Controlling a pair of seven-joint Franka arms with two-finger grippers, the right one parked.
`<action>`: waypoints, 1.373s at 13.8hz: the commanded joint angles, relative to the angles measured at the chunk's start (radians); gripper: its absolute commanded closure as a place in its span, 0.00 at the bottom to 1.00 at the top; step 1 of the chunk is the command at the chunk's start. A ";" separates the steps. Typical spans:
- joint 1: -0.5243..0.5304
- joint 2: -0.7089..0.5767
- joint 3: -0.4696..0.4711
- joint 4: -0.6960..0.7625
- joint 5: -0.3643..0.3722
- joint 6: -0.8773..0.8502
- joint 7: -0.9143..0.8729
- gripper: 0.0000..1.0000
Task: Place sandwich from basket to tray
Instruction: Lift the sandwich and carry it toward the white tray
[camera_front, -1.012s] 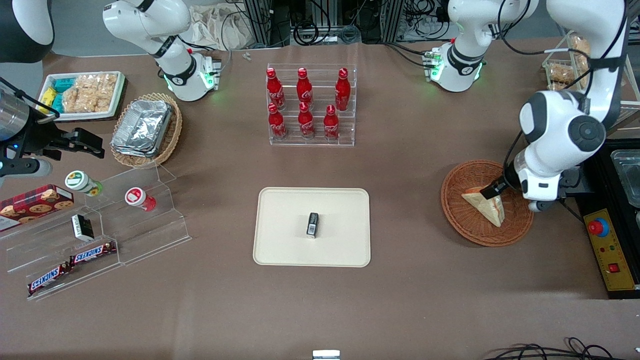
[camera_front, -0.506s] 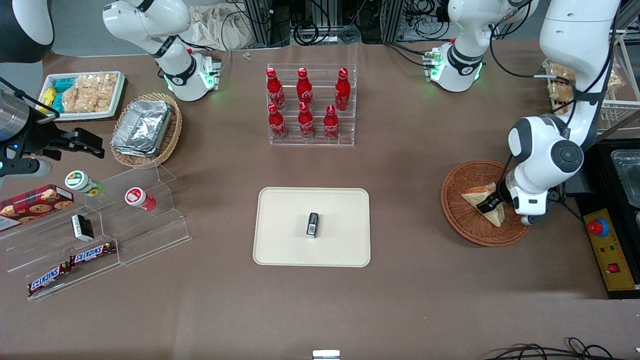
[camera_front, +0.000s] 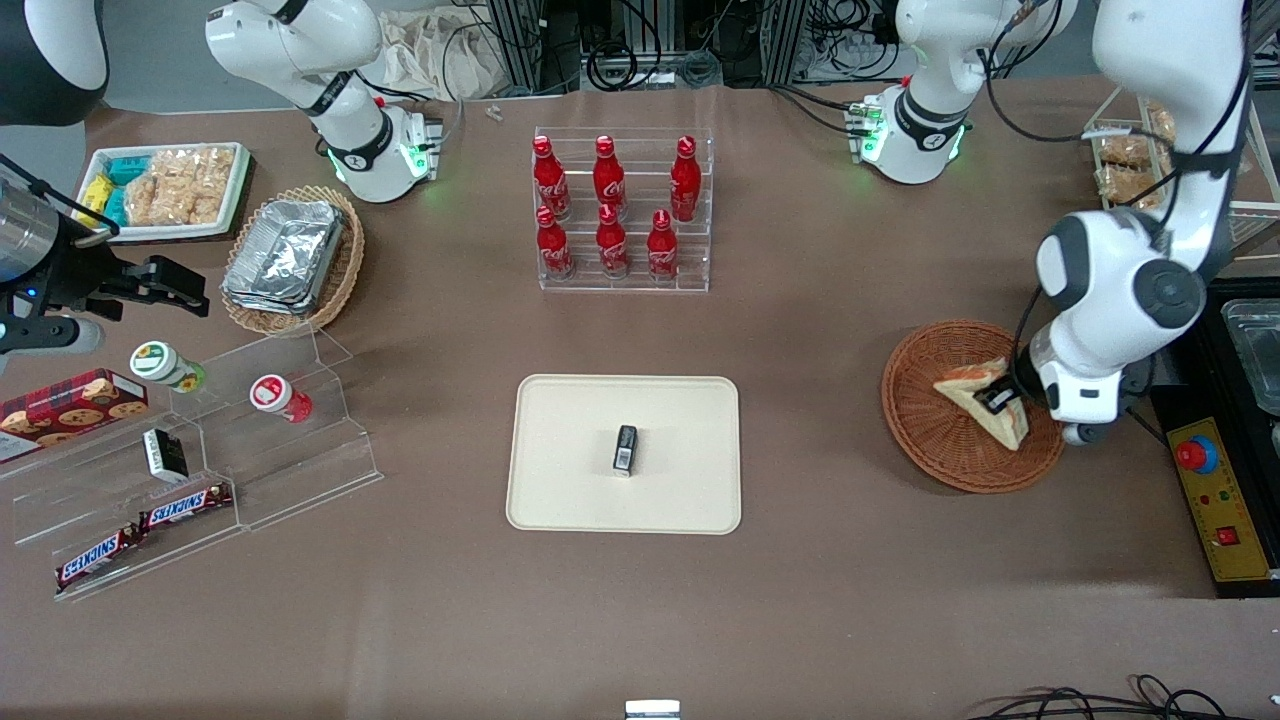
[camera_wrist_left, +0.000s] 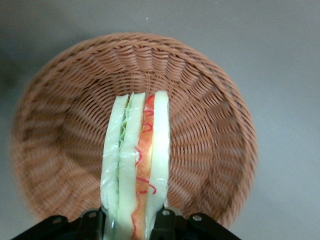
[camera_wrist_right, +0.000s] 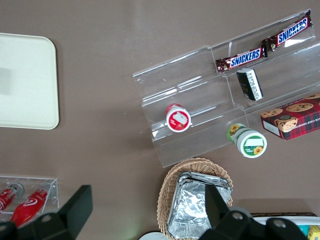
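left arm: bent down over basket (camera_front: 950, 440) | gripper (camera_front: 1000, 400): fingers (camera_wrist_left: 95, 220) clamped on sandwich (camera_wrist_left: 136, 165), raised

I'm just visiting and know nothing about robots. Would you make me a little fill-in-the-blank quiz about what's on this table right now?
1. The left arm's gripper has its jaws shut on the clear-wrapped triangular ____.
2. That item sits over the round reddish-brown woven wicker ____.
3. On the large cream-beige rectangular tray stands one small ____ packet.
4. The clear acrylic rack holds ____ red bottles.

Missing words: sandwich; basket; black; six
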 joint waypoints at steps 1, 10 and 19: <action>-0.033 -0.097 -0.029 0.148 0.010 -0.296 0.068 1.00; -0.097 0.160 -0.393 0.422 0.001 -0.367 0.094 1.00; -0.308 0.584 -0.361 0.534 0.220 0.071 0.030 1.00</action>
